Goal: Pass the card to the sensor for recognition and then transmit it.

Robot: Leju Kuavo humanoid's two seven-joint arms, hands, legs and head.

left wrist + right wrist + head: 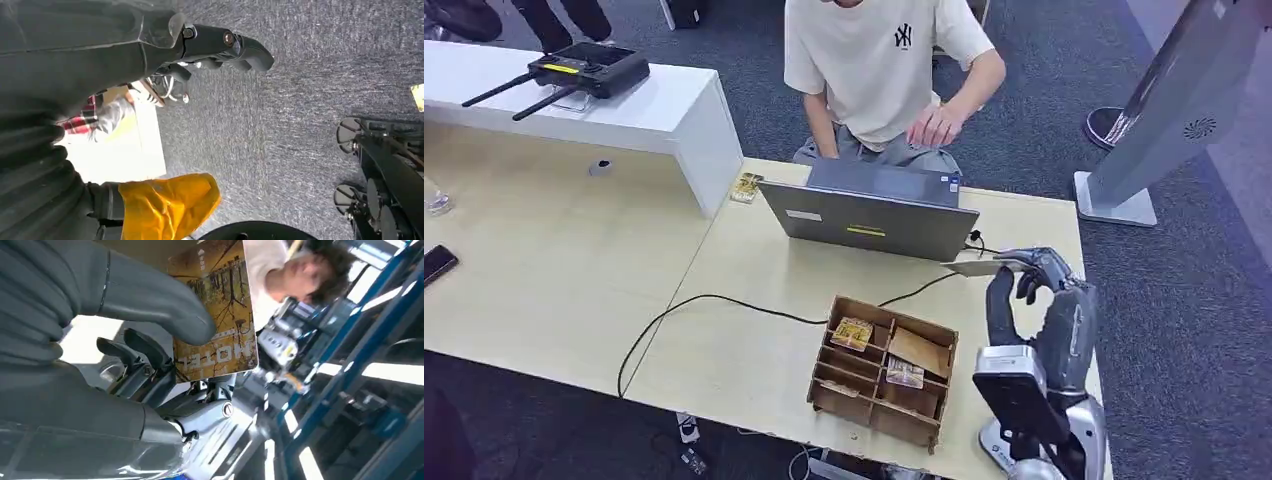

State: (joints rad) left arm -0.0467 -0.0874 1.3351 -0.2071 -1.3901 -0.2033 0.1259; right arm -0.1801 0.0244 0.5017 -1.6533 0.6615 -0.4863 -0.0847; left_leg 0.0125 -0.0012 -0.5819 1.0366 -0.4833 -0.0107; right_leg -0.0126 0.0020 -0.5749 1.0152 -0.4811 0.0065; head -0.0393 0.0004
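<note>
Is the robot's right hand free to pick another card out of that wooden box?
Probably not yet: the right hand already holds a card above the table, though the wooden box sits open close beside it.

Open laptop (874, 212) before seated person (879, 70); wooden compartment box (884, 370) nearby

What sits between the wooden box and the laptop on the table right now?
In the head view, bare tabletop crossed by a black cable separates the wooden box from the laptop.
</note>
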